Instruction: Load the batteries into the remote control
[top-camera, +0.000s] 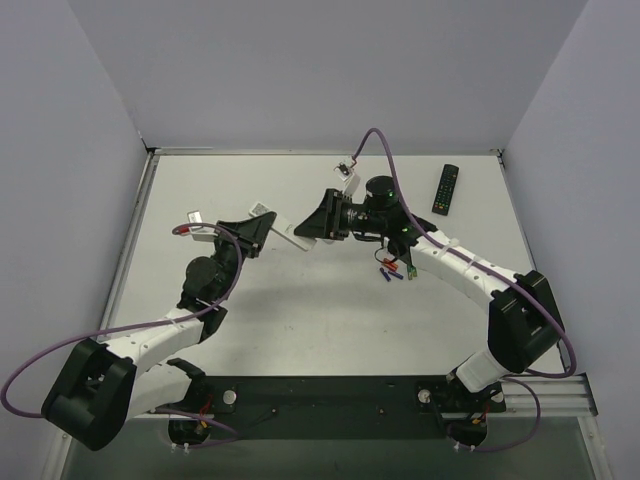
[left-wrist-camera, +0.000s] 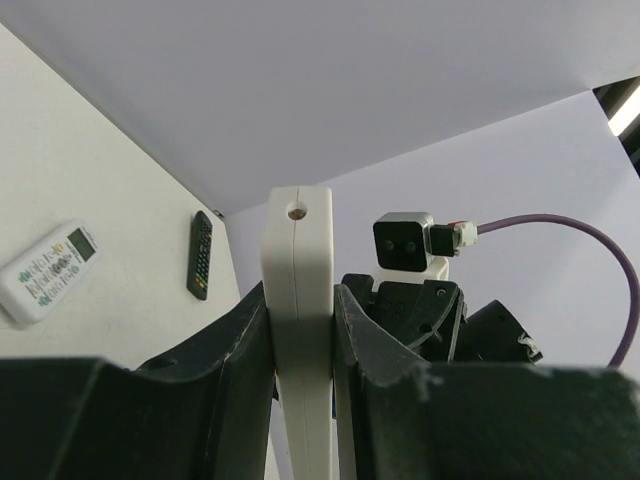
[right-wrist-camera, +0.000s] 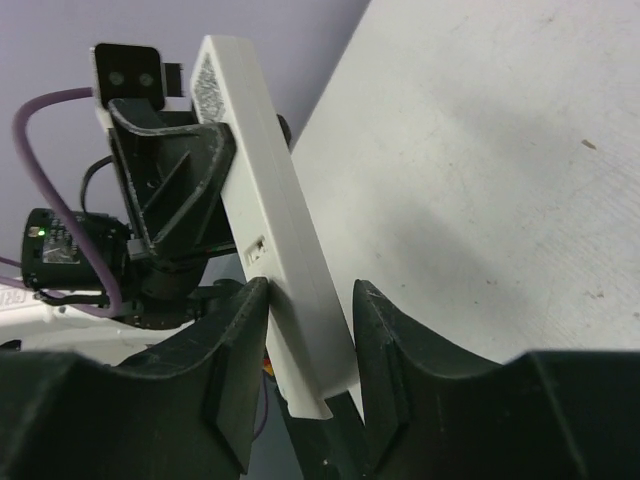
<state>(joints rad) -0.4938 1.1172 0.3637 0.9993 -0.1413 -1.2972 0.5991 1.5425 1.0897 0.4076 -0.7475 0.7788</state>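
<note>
The slim white remote (top-camera: 290, 238) is held in the air above the table's middle. My left gripper (top-camera: 262, 228) is shut on it; in the left wrist view the remote (left-wrist-camera: 298, 240) stands clamped edge-on between my gripper's (left-wrist-camera: 298, 297) jaws. My right gripper (top-camera: 316, 228) is open and straddles the remote's other end. In the right wrist view the remote (right-wrist-camera: 262, 180) rests against the left finger (right-wrist-camera: 235, 340) of my gripper (right-wrist-camera: 310, 292), with a gap to the right finger. A tiny green cell (top-camera: 411, 270) lies on the table under the right arm.
Red (top-camera: 388, 263) and blue (top-camera: 385, 276) cells lie next to the green one. A black remote (top-camera: 445, 188) lies at the back right, also in the left wrist view (left-wrist-camera: 200, 255). A wider white remote with a display (left-wrist-camera: 50, 270) lies on the table.
</note>
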